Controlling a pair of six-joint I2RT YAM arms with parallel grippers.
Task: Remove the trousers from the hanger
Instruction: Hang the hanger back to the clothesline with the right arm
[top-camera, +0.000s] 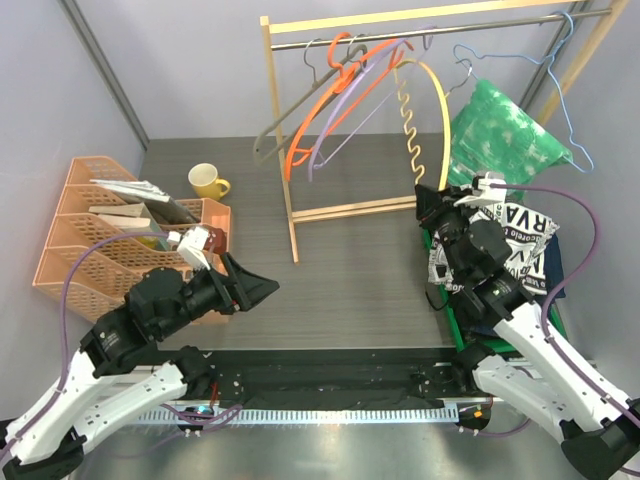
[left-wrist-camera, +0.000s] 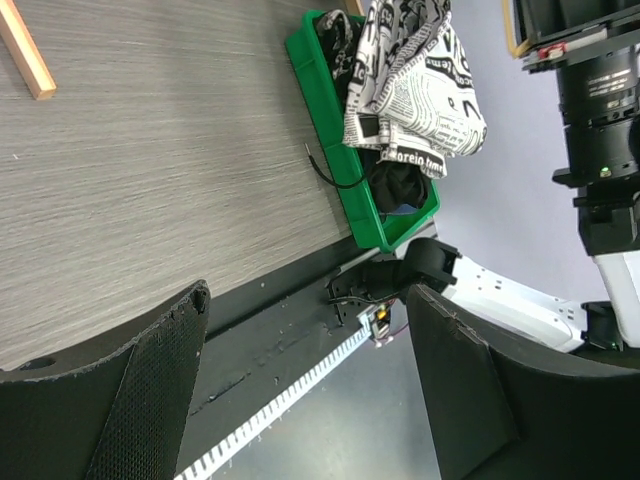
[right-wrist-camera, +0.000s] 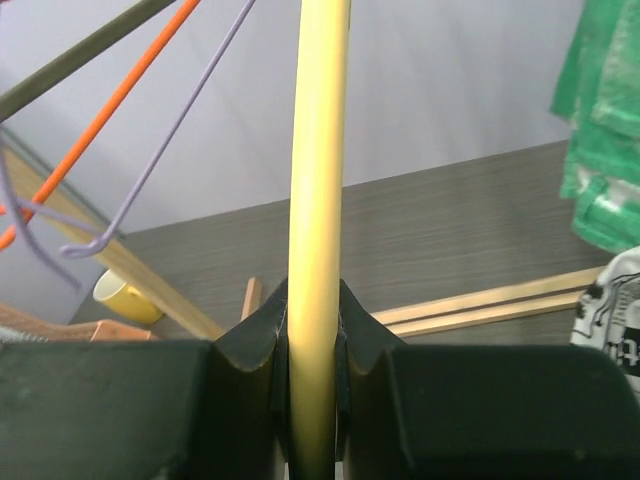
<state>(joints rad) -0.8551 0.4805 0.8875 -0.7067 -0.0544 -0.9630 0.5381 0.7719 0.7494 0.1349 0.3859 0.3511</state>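
Top external view: green-and-white mottled trousers (top-camera: 500, 135) hang on the blue hanger (top-camera: 574, 125) at the right end of the rack (top-camera: 288, 190). Right gripper (right-wrist-camera: 318, 330) is clenched on the bare yellow hanger (right-wrist-camera: 318, 200), at its lower end. Left gripper (top-camera: 268, 287) is released, jaws wide with nothing between, over the table's near side.

Step, my read: 1 pair left to strip. Next move: let go of yellow, reach the blue hanger, slide the green pair off.

Counts: 1 rack, 1 green bin (left-wrist-camera: 355, 205) holding newspaper-print trousers (left-wrist-camera: 420, 90) plus 1 black piece, rest hidden. 5 hangers, 4 bare. 1 mug (top-camera: 208, 182).
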